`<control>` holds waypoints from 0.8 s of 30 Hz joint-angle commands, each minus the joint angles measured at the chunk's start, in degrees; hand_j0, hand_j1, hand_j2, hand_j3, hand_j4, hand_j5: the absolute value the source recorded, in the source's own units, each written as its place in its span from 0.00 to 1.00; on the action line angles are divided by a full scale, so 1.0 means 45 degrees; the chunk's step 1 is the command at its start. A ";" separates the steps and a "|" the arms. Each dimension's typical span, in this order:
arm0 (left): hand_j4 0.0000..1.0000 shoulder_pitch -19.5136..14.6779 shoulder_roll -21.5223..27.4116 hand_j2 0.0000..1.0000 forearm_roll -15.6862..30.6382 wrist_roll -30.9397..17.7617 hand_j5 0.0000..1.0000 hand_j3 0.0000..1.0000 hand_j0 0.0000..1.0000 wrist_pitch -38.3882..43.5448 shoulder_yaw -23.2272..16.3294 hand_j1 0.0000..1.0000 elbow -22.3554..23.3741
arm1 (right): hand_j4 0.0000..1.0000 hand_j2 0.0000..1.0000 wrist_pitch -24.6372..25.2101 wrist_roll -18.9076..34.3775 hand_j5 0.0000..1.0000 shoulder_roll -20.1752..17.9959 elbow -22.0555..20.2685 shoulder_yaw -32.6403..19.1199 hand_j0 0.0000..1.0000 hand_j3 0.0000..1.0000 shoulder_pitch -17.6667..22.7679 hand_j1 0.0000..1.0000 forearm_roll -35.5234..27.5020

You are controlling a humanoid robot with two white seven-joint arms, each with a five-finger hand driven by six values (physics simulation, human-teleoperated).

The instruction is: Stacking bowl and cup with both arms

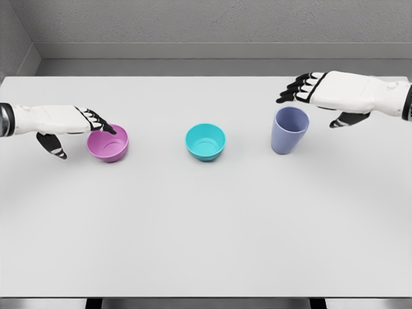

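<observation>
Left hand (77,125): I see fingers relaxed, tips over the pink bowl (108,143) rim, gripping nothing.
Right hand (322,90): fingers spread above the lavender cup (288,130), empty.
Teal bowl (206,141): between them on the tabletop (206,225).

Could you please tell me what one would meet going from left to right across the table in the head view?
Left robot hand → purple bowl → teal bowl → lavender cup → right robot hand.
</observation>
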 commanded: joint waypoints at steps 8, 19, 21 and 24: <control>1.00 -0.0039 0.0361 1.00 0.0129 0.0005 1.00 1.00 1.00 0.0018 0.0346 1.00 -0.0372 | 1.00 1.00 0.0030 0.0561 1.00 0.0262 0.0647 0.1853 1.00 1.00 -0.1796 1.00 0.0006; 1.00 -0.0078 -0.0166 1.00 0.0148 0.0005 1.00 1.00 1.00 0.0018 0.0385 1.00 -0.0372 | 1.00 1.00 0.0030 0.0702 1.00 0.0282 0.1312 0.3495 1.00 1.00 -0.3027 1.00 -0.0092; 1.00 -0.0078 -0.0322 1.00 0.0129 0.0005 1.00 1.00 1.00 0.0018 0.0385 1.00 -0.0372 | 1.00 1.00 0.0030 0.0702 1.00 0.0321 0.1312 0.3534 1.00 1.00 -0.3047 1.00 -0.0092; 1.00 -0.0059 -0.0478 1.00 0.0129 0.0025 1.00 1.00 1.00 0.0018 0.0365 1.00 -0.0372 | 1.00 1.00 0.0030 0.0702 1.00 0.0692 0.1312 0.3553 1.00 1.00 -0.3047 1.00 -0.0092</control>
